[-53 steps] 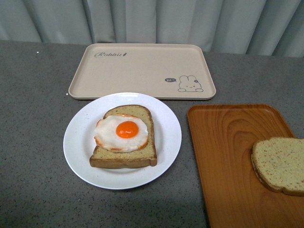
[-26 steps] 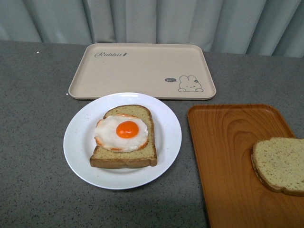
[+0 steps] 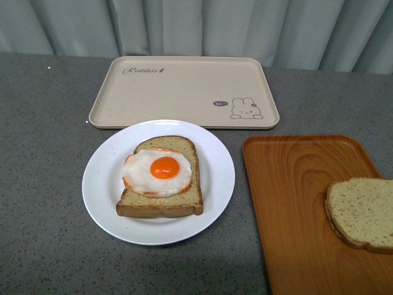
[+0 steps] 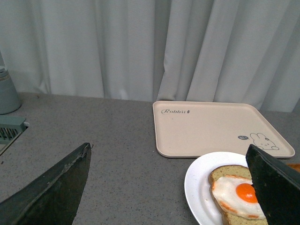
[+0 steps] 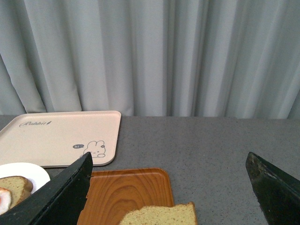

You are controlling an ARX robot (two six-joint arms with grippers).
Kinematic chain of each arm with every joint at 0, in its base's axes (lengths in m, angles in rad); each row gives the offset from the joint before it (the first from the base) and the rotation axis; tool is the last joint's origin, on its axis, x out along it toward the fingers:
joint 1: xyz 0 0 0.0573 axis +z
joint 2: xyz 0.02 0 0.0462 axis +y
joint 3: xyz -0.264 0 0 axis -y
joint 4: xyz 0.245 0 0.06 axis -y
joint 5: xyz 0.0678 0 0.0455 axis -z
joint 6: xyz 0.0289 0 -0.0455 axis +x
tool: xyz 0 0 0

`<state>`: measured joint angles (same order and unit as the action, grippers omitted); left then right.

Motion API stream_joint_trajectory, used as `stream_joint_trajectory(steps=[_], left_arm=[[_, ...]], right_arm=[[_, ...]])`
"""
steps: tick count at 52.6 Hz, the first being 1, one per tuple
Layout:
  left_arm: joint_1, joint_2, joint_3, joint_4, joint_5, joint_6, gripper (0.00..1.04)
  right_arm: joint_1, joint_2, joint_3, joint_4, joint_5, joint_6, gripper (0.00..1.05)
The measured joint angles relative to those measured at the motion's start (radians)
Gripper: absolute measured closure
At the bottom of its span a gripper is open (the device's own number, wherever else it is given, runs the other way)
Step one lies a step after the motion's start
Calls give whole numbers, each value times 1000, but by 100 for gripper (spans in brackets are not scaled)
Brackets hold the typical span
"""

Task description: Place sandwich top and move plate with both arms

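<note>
The white plate sits on the grey table and bears a bread slice with a fried egg. The plain sandwich top lies on the orange wooden tray at the right. Neither arm shows in the front view. In the left wrist view the left gripper is open and empty above the table, with the plate beside one finger. In the right wrist view the right gripper is open and empty, with the sandwich top between its fingers and below them.
The beige rabbit tray lies behind the plate, with grey curtains behind it. A pale green container stands at the table's far edge in the left wrist view. Grey table surface lies left of the plate.
</note>
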<state>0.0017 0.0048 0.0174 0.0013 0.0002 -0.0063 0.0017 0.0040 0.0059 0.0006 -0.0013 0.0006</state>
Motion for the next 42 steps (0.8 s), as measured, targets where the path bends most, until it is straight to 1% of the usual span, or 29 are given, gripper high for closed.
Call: stream_joint_trajectory(steps=[42], left_arm=[[0,0,0,0,0,0,6]], right_arm=[[0,0,0,0,0,0,9]])
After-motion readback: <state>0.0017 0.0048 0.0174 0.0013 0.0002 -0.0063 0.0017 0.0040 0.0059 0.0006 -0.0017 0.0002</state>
